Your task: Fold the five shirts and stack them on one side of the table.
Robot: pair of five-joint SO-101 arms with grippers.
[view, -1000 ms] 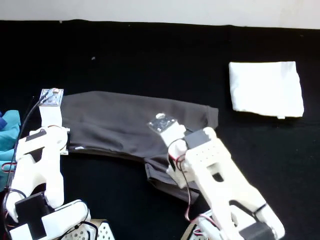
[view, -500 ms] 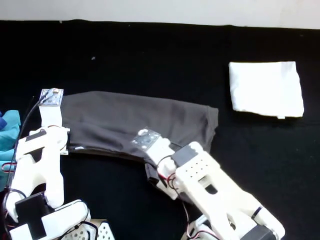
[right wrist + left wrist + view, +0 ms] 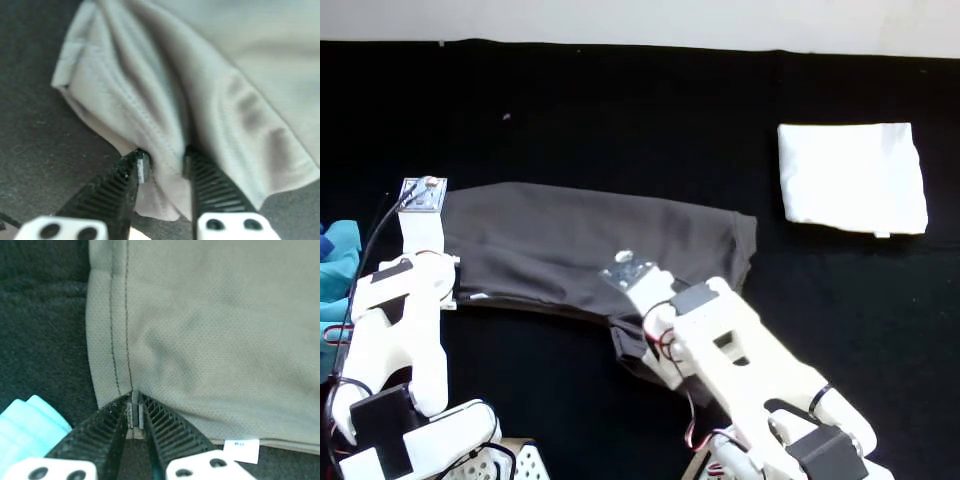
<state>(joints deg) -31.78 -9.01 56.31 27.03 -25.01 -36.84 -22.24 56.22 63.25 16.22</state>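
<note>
A grey shirt [image 3: 570, 240] lies spread across the middle of the black table [image 3: 620, 110], with one bunched sleeve toward the front. At the shirt's left edge stands the left arm [image 3: 405, 300]. My left gripper [image 3: 135, 412] is shut on the stitched hem [image 3: 117, 340] at the corner, beside a small white label [image 3: 241, 450]. The right arm [image 3: 720, 320] hangs over the bunched sleeve. My right gripper [image 3: 165, 162] is open, its black fingers [image 3: 200, 175] straddling a raised fold of the grey shirt [image 3: 210, 60]. A folded white shirt [image 3: 852, 175] sits at the back right.
Teal cloth [image 3: 338, 265] is heaped at the table's left edge and also lies beside the left gripper as the teal cloth [image 3: 30, 415]. A pale wall strip [image 3: 640, 20] runs behind the table. Bare black tabletop stretches behind the grey shirt and between it and the white one.
The right arm came down a little over the grey shirt. The left arm and the shirt's left edge have not moved.
</note>
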